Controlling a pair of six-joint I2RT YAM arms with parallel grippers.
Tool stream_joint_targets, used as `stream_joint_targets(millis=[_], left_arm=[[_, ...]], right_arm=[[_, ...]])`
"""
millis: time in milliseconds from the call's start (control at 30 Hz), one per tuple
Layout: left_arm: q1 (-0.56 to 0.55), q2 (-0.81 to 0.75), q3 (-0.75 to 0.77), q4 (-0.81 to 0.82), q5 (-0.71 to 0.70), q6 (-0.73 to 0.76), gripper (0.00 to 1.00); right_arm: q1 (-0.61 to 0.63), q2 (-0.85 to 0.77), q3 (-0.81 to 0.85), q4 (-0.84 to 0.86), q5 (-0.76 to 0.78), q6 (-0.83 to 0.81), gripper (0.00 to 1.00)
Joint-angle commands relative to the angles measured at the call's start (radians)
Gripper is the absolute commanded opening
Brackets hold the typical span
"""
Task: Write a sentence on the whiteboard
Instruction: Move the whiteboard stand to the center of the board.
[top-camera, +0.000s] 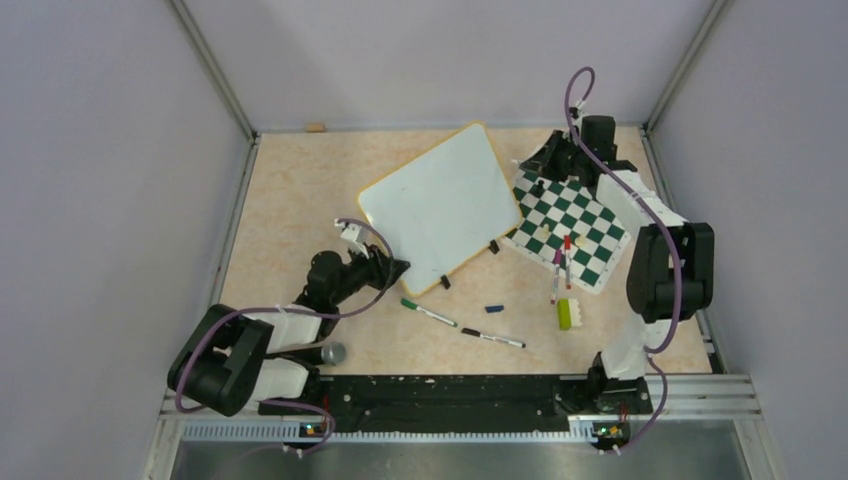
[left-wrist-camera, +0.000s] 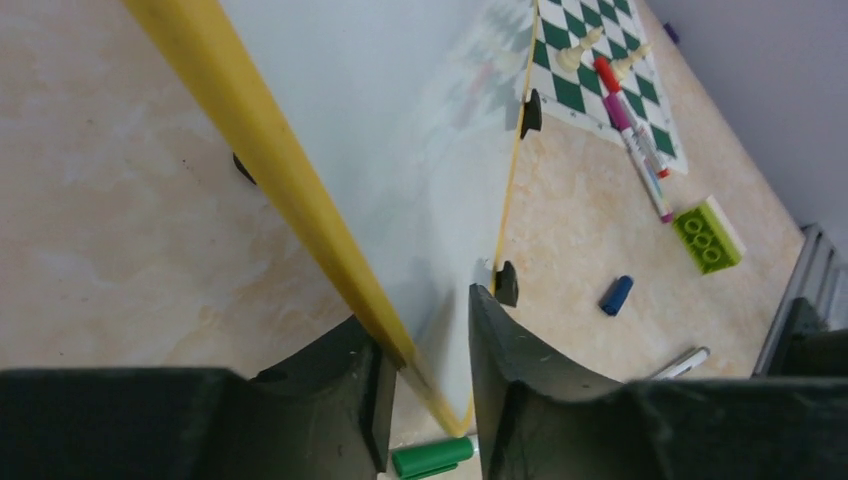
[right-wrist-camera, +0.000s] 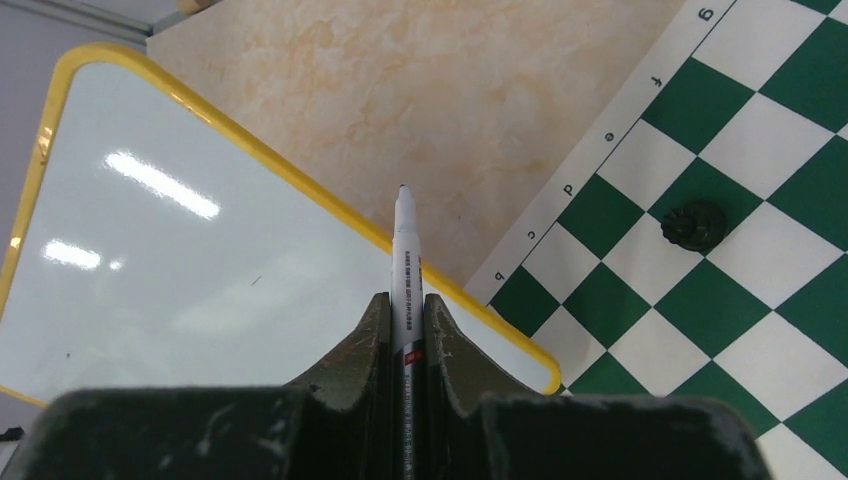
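Observation:
The whiteboard (top-camera: 440, 200) with its yellow rim lies tilted at the table's middle, and its face is blank: no sentence shows. My left gripper (top-camera: 392, 268) is at its near left corner. In the left wrist view the yellow rim (left-wrist-camera: 300, 200) runs slantwise between my fingers, and the gripper (left-wrist-camera: 425, 385) is closing on the corner. My right gripper (top-camera: 553, 152) is at the board's far right corner, shut on a white marker (right-wrist-camera: 405, 260). The uncapped tip points over bare table just beyond the rim (right-wrist-camera: 300, 185).
A green-and-white chessboard (top-camera: 585, 235) lies right of the whiteboard, with a black piece (right-wrist-camera: 692, 224) and red and purple markers (top-camera: 560, 265) on it. A green brick (top-camera: 564, 313), a blue cap (top-camera: 494, 308), a green-capped marker (top-camera: 428, 312) and a black marker (top-camera: 492, 338) lie in front.

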Motion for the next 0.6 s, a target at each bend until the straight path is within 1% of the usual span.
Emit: stream_joint_targets(millis=[0, 33, 67, 133, 267, 367, 500, 567], left_arm=[[0.004, 0.013, 0.032, 0.073, 0.089, 0.046, 0.31], [0.003, 0.022, 0.033, 0.083, 0.096, 0.049, 0.26], [0.004, 0.03, 0.037, 0.089, 0.102, 0.053, 0.19], [0.005, 0.054, 0.056, 0.068, 0.113, 0.065, 0.01], [0.006, 0.08, 0.088, 0.033, 0.147, 0.091, 0.0], [0.01, 0.094, 0.103, 0.025, 0.176, 0.097, 0.0], [0.037, 0.147, 0.129, 0.078, 0.284, 0.072, 0.0], [0.058, 0.192, 0.156, 0.125, 0.361, 0.024, 0.0]], right_arm=[[-0.008, 0.032, 0.06, 0.038, -0.054, -0.025, 0.0], [-0.008, 0.04, 0.056, 0.042, -0.055, -0.025, 0.0], [-0.009, 0.046, 0.053, 0.042, -0.051, -0.024, 0.0], [-0.009, 0.049, 0.04, 0.044, -0.035, -0.023, 0.0], [-0.009, 0.019, 0.003, 0.05, -0.013, -0.023, 0.0], [-0.008, -0.036, -0.053, 0.066, 0.008, -0.023, 0.0], [-0.008, -0.149, -0.148, 0.083, 0.092, -0.014, 0.0], [-0.008, -0.223, -0.207, 0.102, 0.144, -0.008, 0.0]])
